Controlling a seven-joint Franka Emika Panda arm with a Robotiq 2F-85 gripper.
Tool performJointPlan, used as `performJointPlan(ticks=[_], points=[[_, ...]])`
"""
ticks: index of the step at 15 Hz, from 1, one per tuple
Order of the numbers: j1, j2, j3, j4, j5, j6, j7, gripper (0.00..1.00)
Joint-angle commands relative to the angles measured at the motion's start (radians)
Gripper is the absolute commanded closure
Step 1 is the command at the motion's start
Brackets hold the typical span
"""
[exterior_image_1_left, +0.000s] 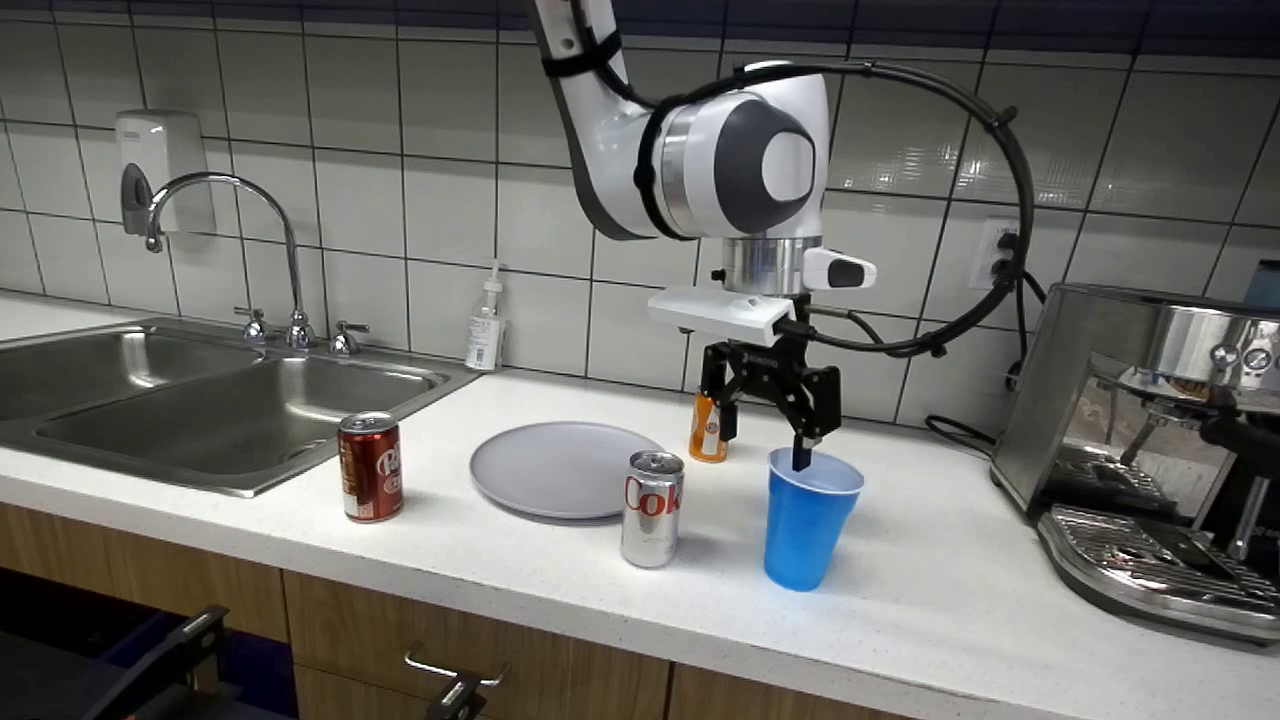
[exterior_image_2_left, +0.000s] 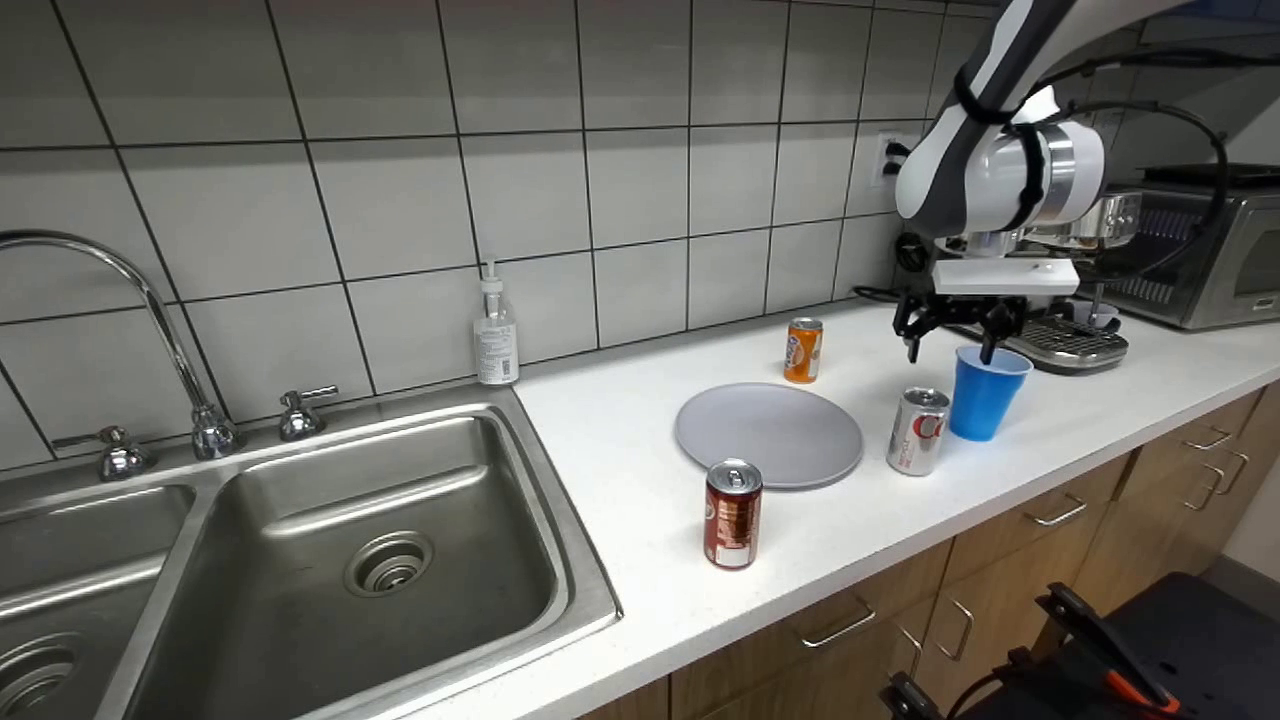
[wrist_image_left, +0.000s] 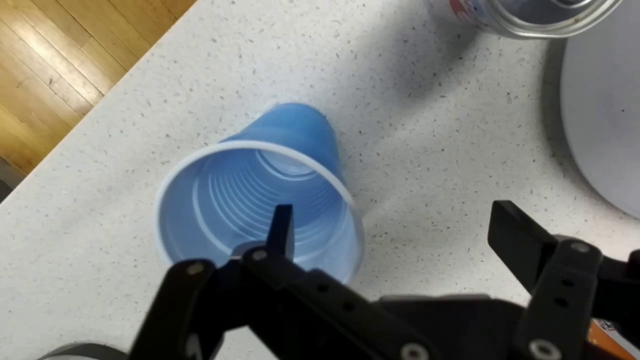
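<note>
Blue cup (exterior_image_1_left: 808, 535) upright; spread claw (exterior_image_1_left: 765, 453), one fingertip (exterior_image_1_left: 801, 460) at mouth (wrist_image_left: 245, 197).

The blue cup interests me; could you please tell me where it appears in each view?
In an exterior view, the blue cup stands right of centre, in the lower half.
In an exterior view, the blue cup is well right of centre.
In the wrist view, the blue cup appears left of centre.
Shared landmark: the gray plate, left of the blue cup in both exterior views, right of it in the wrist view.
</note>
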Motion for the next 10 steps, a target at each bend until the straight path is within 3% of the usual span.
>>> performJointPlan(ticks=[1, 2, 10], points=[[0.019, 0.025, -0.018, 0.025, -0.023, 0.005, 0.047, 0.25], [0.021, 0.029, -0.020, 0.028, -0.022, 0.005, 0.051, 0.26], [0.024, 0.048, -0.029, 0.050, -0.021, 0.004, 0.063, 0.88]])
